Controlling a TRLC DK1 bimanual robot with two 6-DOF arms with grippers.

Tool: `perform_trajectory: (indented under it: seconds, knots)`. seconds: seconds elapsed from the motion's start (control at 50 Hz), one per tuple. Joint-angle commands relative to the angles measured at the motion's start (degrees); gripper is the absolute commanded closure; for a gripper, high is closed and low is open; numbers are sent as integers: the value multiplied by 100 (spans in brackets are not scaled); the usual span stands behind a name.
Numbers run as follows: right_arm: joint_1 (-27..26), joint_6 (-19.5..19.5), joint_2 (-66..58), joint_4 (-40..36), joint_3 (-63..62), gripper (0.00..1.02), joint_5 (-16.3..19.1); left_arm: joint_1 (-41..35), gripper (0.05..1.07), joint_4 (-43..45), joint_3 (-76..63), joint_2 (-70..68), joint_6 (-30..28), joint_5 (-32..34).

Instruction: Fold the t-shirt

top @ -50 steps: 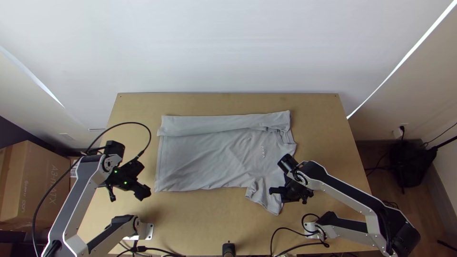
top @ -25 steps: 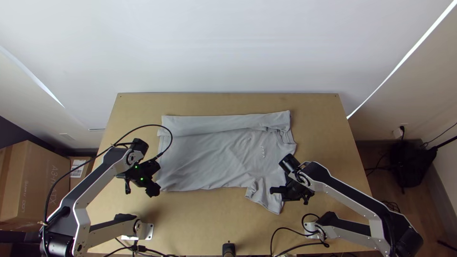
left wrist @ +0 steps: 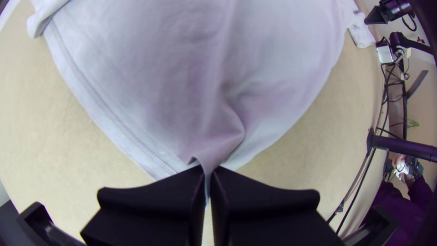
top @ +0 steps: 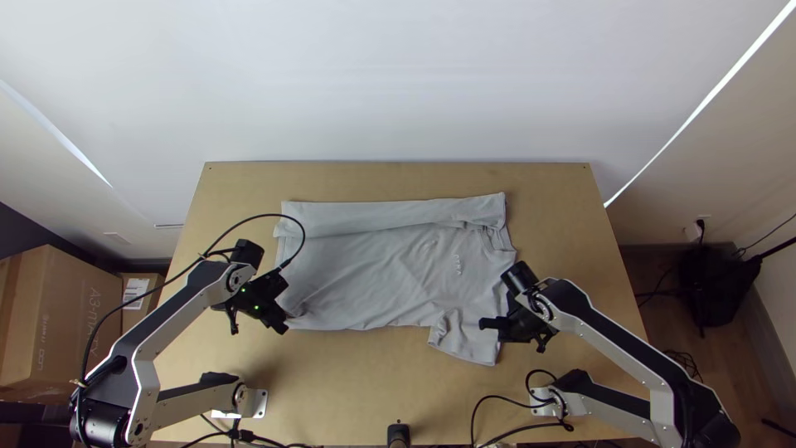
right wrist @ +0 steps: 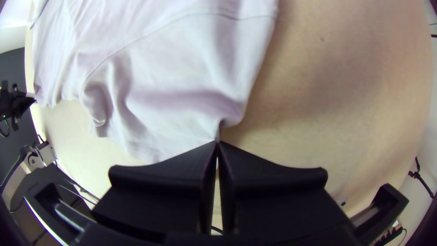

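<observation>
While both your grippers pinch its near side, the shirt (top: 365,278) lies on the table (top: 365,373), seemingly set for its second lengthwise fold. At near left, your left gripper (left wrist: 208,171) is closed on a corner of the hem (left wrist: 136,142); so little cloth sits between the tips that a quick lift could pull it free. At near right, your right gripper (right wrist: 217,145) is likewise clamped, nipping the sleeve (top: 464,340) at one corner, an edge hold just as apt to slip. Raise one side ahead of the other and you risk a crooked fold. Rucked beside its seam, the sleeve could double under as it comes over, leaving you a lump.

Farther in, a crease (left wrist: 234,123) runs from your left fingertips into the body, where slack may bunch instead of following. Above that corner in the top view loops a cable (top: 303,236), which might brush the cloth should your left arm swing across. Beyond, the far strip (top: 373,216) lies folded over once, rumpled toward the collar (top: 502,241); with nothing pinning it, a hard tug from you could drag it askew.
</observation>
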State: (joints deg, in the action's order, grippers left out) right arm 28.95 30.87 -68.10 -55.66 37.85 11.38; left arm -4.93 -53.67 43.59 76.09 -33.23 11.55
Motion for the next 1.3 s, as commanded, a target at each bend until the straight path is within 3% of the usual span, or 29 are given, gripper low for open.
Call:
perform_trajectory:
  seconds: [0.0, 0.16, 0.32, 0.5, 0.66, 0.96, 1.28]
  knots:
    - [-416, -363, 165, -147, -76, 100, -57, 308, 104, 23, -114, -25, -263, 58]
    - [-1172, -925, 191, -270, -23, 100, -127, 757, 104, 14, -123, -25, -544, 58]
    - [-1629, -1233, 103, -279, 65, 100, -347, 1196, 104, 14, -132, -25, -825, 58]
    - [-1497, -1224, 235, -481, 680, 100, -329, 1258, 104, -38, 132, -227, -737, 84]
    - [-1243, -1233, 191, -463, 1419, 100, -338, 1143, 104, -47, 598, -315, -350, 225]
    - [-1225, -1338, -485, -305, 2254, 100, -268, 1178, 104, -3, 1556, 160, 212, 576]
    - [-1374, -1479, -1487, 415, 3396, 100, -268, 1187, 104, 76, 2769, 1092, 546, 708]
